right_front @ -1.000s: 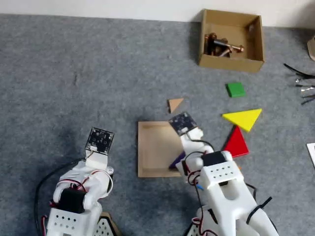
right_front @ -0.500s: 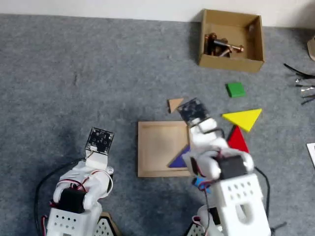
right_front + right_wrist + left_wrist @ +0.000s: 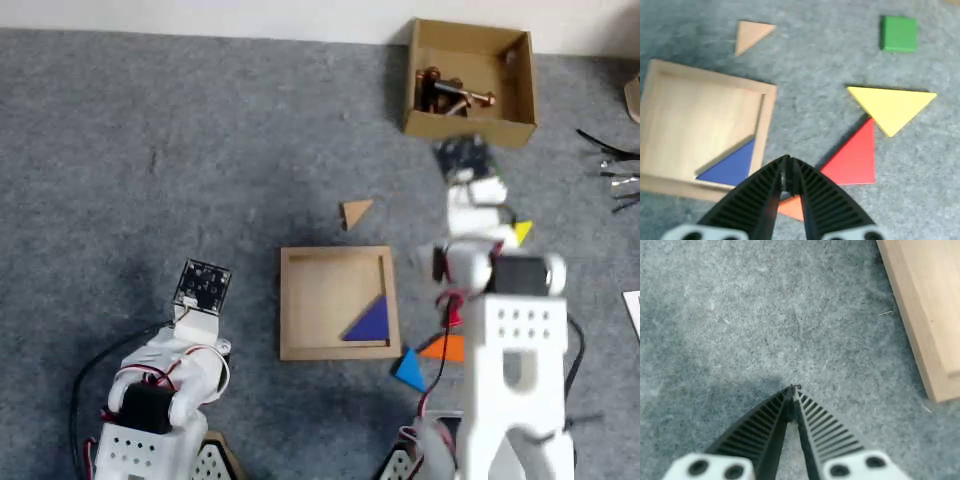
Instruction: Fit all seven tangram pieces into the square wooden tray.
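Note:
The square wooden tray [image 3: 300, 300] lies mid-table with a dark blue triangle [image 3: 368, 322] flat in its near right corner. My right gripper [image 3: 788, 172] is shut and empty, held high over the carpet between the tray [image 3: 767, 115] and the red triangle [image 3: 855, 157]. Around it lie the blue triangle [image 3: 732, 165], an orange piece [image 3: 792, 206], the yellow triangle [image 3: 892, 106], the green square [image 3: 899, 33] and a tan triangle [image 3: 751, 34]. My left gripper [image 3: 792, 390] is shut and empty, low over bare carpet left of the tray [image 3: 925, 315].
An orange piece [image 3: 445, 347] and a light blue triangle [image 3: 409, 368] lie just off the tray's near right corner. The right arm [image 3: 510, 330] covers the red and green pieces. A cardboard box [image 3: 470, 80] of metal parts stands at the back right.
The right arm left the blue triangle in the tray, then rose and swung right and back, away from the tray. The left arm has not moved.

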{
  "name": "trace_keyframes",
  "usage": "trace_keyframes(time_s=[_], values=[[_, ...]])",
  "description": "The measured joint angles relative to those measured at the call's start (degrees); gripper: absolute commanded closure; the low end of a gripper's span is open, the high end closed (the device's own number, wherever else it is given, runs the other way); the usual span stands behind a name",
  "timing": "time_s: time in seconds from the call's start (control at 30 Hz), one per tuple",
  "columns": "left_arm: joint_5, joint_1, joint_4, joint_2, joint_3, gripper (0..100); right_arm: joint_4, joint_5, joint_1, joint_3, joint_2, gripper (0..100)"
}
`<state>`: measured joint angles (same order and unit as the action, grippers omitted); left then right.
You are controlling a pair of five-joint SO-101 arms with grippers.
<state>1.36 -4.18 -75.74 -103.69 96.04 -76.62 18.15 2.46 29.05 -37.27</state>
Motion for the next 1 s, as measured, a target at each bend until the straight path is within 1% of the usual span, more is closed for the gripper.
trace_keyframes(time_s=[0.13, 0.2, 0.43, 0.5, 0.6, 0.7, 0.87, 1.0], values=[[0.00, 0.00, 0.00, 0.00, 0.00, 99, 0.00, 0.00, -4.31, -6.95, 9.32, 80.4], [0.00, 0.00, 0.00, 0.00, 0.00, 99, 0.00, 0.00, -6.24, -10.11, 13.63, 77.2], [0.00, 0.00, 0.00, 0.00, 0.00, 99, 0.00, 0.00, -10.90, -21.10, 26.37, 77.1], [0.00, 0.00, 0.00, 0.00, 0.00, 99, -0.53, 0.97, -11.25, -24.09, 29.80, 77.1], [0.00, 0.00, 0.00, 0.00, 0.00, 99, -3.96, 3.16, -11.16, -29.10, 35.34, 76.9], [0.00, 0.00, 0.00, 0.00, 0.00, 99, -6.68, 3.78, -11.08, -34.81, 40.62, 76.8], [0.00, 0.00, 0.00, 0.00, 0.00, 99, -7.38, 4.40, -12.48, -42.46, 48.79, 76.7], [0.00, 0.00, 0.00, 0.00, 0.00, 99, -7.38, 10.37, -12.48, -44.75, 53.36, 76.2]])
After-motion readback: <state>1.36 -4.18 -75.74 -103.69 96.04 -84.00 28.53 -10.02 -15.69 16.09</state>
